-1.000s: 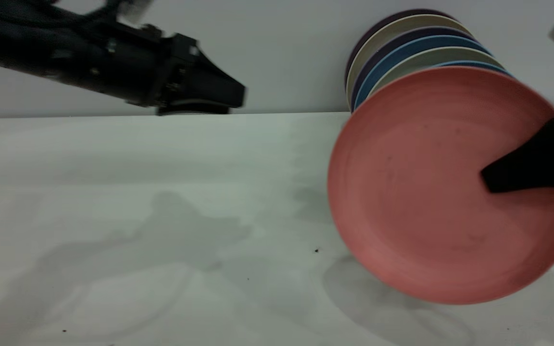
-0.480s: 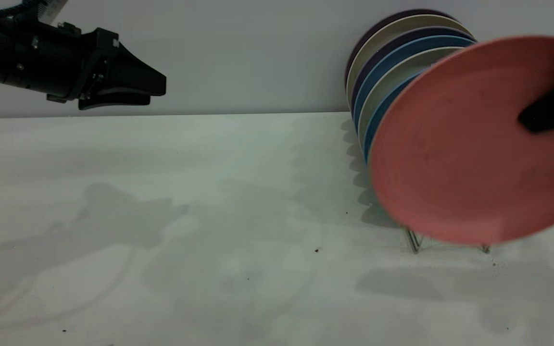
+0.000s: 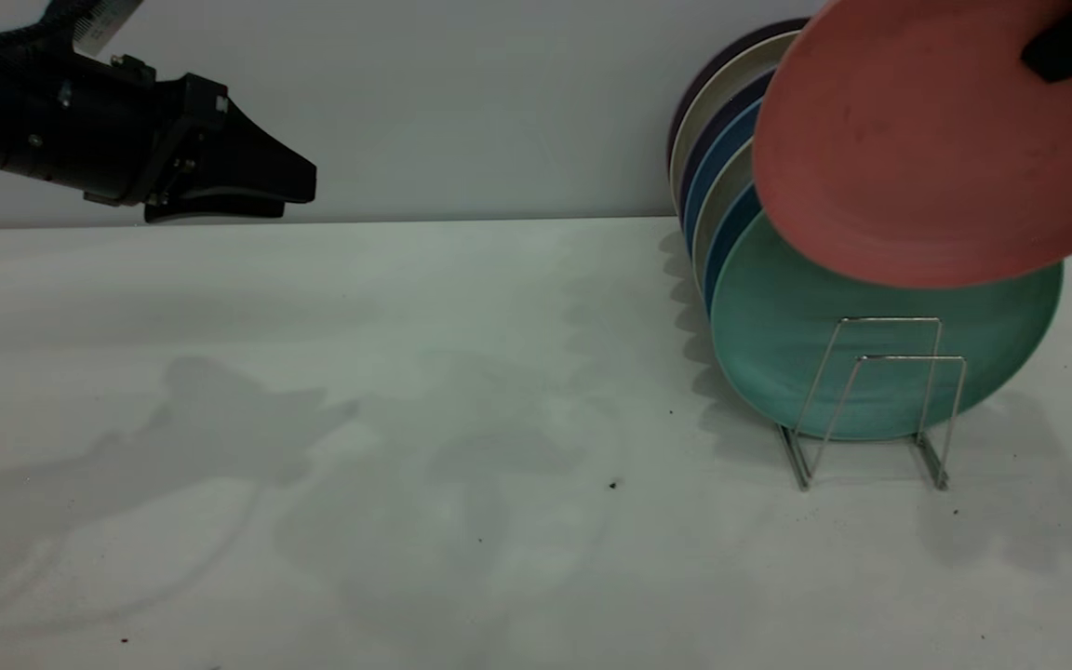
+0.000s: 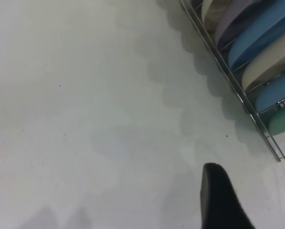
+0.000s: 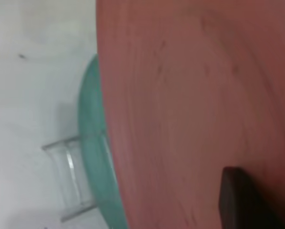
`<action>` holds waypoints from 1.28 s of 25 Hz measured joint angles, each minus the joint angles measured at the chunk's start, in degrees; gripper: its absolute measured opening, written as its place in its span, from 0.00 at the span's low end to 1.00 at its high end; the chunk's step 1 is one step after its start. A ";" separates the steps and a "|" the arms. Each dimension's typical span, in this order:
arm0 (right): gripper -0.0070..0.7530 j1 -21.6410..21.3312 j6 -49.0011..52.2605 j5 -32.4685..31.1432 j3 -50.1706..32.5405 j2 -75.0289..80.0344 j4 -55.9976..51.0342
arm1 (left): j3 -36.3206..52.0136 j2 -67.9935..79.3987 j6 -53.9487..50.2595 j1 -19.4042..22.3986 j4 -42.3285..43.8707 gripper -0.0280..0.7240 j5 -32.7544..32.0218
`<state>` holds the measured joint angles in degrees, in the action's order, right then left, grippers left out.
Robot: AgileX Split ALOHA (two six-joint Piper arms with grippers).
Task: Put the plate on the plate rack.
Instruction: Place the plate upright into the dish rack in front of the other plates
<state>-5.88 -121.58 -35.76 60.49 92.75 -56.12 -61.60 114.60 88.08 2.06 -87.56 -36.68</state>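
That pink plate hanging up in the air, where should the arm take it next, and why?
Probably down and slightly toward the camera, into the free front loops of the plate rack. The right gripper holds the plate tilted, above the mint-green plate, which fills the slot behind those loops. The left gripper hangs idle far off.

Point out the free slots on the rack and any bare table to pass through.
The rack's two front loops stand empty before the green plate; behind it, slots are packed. The right gripper holds the plate above them. The table is bare leftward, below the left gripper.
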 joint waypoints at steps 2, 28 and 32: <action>0.18 0.00 0.00 0.19 0.36 1.25 0.00 | 0.00 0.00 0.00 0.00 0.00 0.54 0.00; 0.34 0.00 0.00 -6.03 0.83 11.17 -0.38 | 0.00 0.00 -0.48 0.00 0.16 0.54 1.87; 0.57 0.00 2.75 -9.57 0.83 11.17 -0.52 | 0.00 0.00 -1.10 0.00 0.16 0.54 2.36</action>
<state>-5.88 -118.82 -45.32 61.31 103.92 -56.65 -61.60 114.60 86.98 2.06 -87.39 -34.32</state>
